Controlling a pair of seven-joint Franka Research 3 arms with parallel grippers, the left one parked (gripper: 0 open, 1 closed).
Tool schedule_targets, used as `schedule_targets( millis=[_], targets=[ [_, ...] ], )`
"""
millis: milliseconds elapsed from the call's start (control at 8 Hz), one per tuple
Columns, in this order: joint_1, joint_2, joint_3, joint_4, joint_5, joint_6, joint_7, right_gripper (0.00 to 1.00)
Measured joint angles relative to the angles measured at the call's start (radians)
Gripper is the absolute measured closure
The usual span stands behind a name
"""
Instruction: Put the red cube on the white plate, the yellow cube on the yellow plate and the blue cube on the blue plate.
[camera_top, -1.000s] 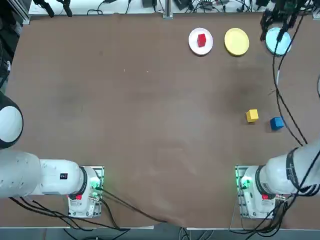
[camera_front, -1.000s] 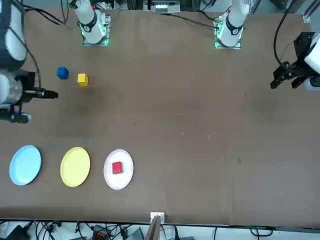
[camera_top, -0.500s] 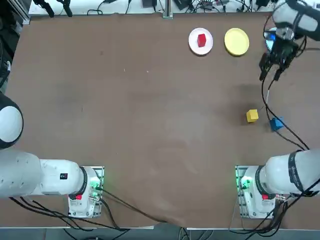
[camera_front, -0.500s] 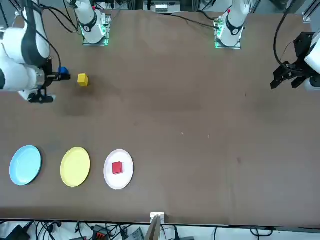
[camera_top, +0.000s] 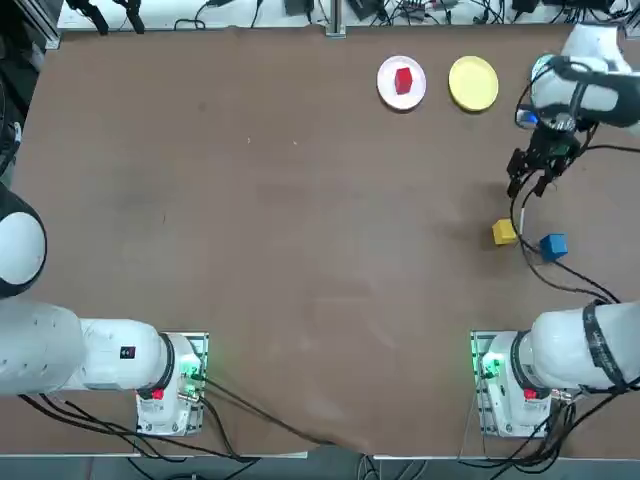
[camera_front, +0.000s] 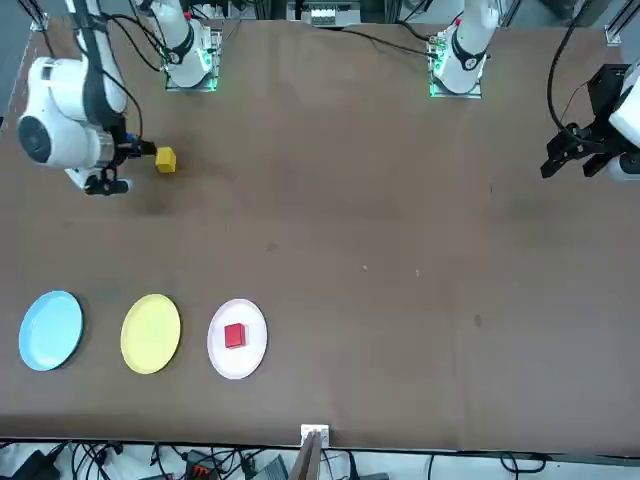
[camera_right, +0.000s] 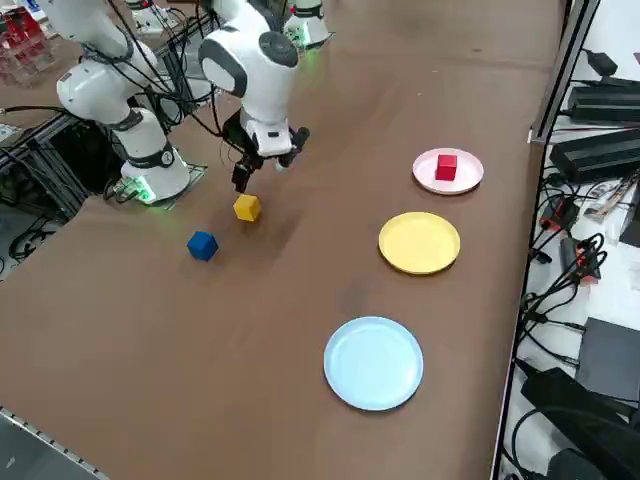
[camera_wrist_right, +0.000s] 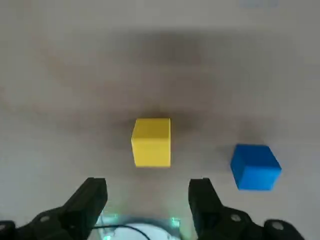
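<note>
The red cube (camera_top: 403, 79) lies on the white plate (camera_top: 384, 90) at the table's far edge. Beside it are the bare yellow plate (camera_top: 473, 83) and the bare light blue plate (camera_right: 373, 362). The yellow cube (camera_top: 505, 233) and the blue cube (camera_top: 553, 245) rest on the table nearer the arm's base, a short gap apart. My right gripper (camera_top: 527, 185) hangs open above the table, just on the plate side of the yellow cube (camera_wrist_right: 151, 142). Nothing is between its fingers (camera_wrist_right: 92, 196). In the front view the arm hides the blue cube.
The parked left arm stays at the table's other side. Cables (camera_top: 560, 275) trail from the right arm over the table near the blue cube. The brown tabletop (camera_top: 300, 220) stretches wide to the left of the cubes.
My right gripper has travelled from over the blue plate back towards the arm's base. It now hangs by the yellow cube. The cubes and plates have not moved.
</note>
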Motion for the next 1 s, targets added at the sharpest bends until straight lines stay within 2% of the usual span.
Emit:
schedule_targets(
  millis=[500,1000],
  targets=[
    [-0.001,-0.007,0.0,-0.228,0.0,0.342,0.003,0.0],
    [-0.002,-0.006,-0.001,-0.281,0.0,0.406,0.004,0.0]
  ],
)
